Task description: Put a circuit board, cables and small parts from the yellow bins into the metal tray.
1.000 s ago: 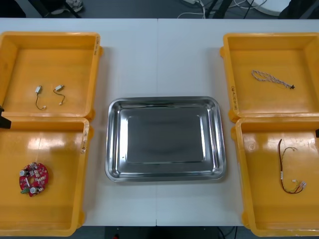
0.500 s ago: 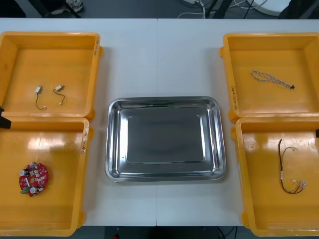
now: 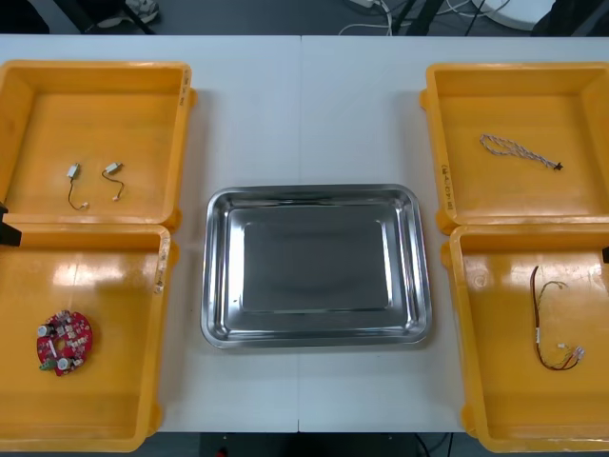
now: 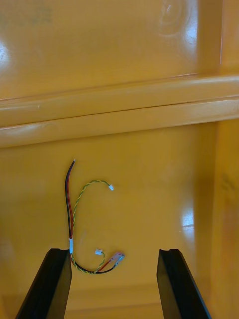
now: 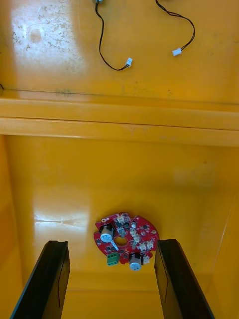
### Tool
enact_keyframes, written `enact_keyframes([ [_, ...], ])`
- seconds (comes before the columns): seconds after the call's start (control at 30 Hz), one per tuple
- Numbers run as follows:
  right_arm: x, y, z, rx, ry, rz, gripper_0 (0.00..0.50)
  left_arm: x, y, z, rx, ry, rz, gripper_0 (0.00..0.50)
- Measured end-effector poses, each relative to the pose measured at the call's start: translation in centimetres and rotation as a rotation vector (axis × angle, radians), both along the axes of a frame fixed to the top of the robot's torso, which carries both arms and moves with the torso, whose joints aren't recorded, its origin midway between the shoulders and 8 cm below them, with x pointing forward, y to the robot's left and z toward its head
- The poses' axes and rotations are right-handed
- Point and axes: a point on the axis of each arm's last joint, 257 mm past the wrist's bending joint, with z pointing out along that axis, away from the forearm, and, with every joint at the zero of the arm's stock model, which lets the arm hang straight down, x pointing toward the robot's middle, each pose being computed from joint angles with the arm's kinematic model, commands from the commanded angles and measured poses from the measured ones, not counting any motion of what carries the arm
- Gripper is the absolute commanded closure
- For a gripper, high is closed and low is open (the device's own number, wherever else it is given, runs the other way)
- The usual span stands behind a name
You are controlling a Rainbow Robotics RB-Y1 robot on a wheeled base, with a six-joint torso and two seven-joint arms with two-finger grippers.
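Pale table [image 3: 304, 114] below, yellow bins [image 3: 114, 400] at both sides. Nearest, at 8 o'clock from the bare metal tray [image 3: 217, 286]: round red circuit board [image 3: 64, 342], flat on its bin floor. Left gripper [image 5: 112, 243] facing it, fingers wide, holding nothing. Could slip off that thin edge, or tip it by a bump. Looks knobbly, with tiny white and silver bits on top. Right gripper [image 4: 114, 251], wide and empty too, facing the red and yellow cable [image 4: 69, 209] at 4 o'clock. Farther, small metal parts [image 3: 112, 169] at 10 o'clock, twisted blue and white cable [image 3: 519, 150] at 2 o'clock.

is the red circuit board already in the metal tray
No, the circuit board lies on the floor of the near left yellow bin, well apart from the metal tray.
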Motion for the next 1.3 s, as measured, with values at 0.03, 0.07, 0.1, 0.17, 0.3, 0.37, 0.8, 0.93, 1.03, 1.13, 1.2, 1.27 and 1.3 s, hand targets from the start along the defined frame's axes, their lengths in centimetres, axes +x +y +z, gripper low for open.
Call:
enact_keyframes([
  [0.03,0.00,0.00,0.00,0.000,0.000,0.000,0.000,0.00,0.00,0.00,0.000,0.000,0.000,0.000],
  [0.07,0.00,0.00,0.00,0.000,0.000,0.000,0.000,0.00,0.00,0.00,0.000,0.000,0.000,0.000],
  [0.1,0.00,0.00,0.00,0.000,0.000,0.000,0.000,0.00,0.00,0.00,0.000,0.000,0.000,0.000],
  [0.17,0.00,0.00,0.00,0.000,0.000,0.000,0.000,0.00,0.00,0.00,0.000,0.000,0.000,0.000],
  [0.3,0.00,0.00,0.00,0.000,0.000,0.000,0.000,0.00,0.00,0.00,0.000,0.000,0.000,0.000],
  [0.37,0.00,0.00,0.00,0.000,0.000,0.000,0.000,0.00,0.00,0.00,0.000,0.000,0.000,0.000],
  [0.8,0.00,0.00,0.00,0.000,0.000,0.000,0.000,0.00,0.00,0.00,0.000,0.000,0.000,0.000],
  [0.93,0.00,0.00,0.00,0.000,0.000,0.000,0.000,0.00,0.00,0.00,0.000,0.000,0.000,0.000],
  [1.03,0.00,0.00,0.00,0.000,0.000,0.000,0.000,0.00,0.00,0.00,0.000,0.000,0.000,0.000],
  [1.13,0.00,0.00,0.00,0.000,0.000,0.000,0.000,0.00,0.00,0.00,0.000,0.000,0.000,0.000],
  [1.2,0.00,0.00,0.00,0.000,0.000,0.000,0.000,0.00,0.00,0.00,0.000,0.000,0.000,0.000],
  [1.27,0.00,0.00,0.00,0.000,0.000,0.000,0.000,0.00,0.00,0.00,0.000,0.000,0.000,0.000],
  [1.3,0.00,0.00,0.00,0.000,0.000,0.000,0.000,0.00,0.00,0.00,0.000,0.000,0.000,0.000],
])
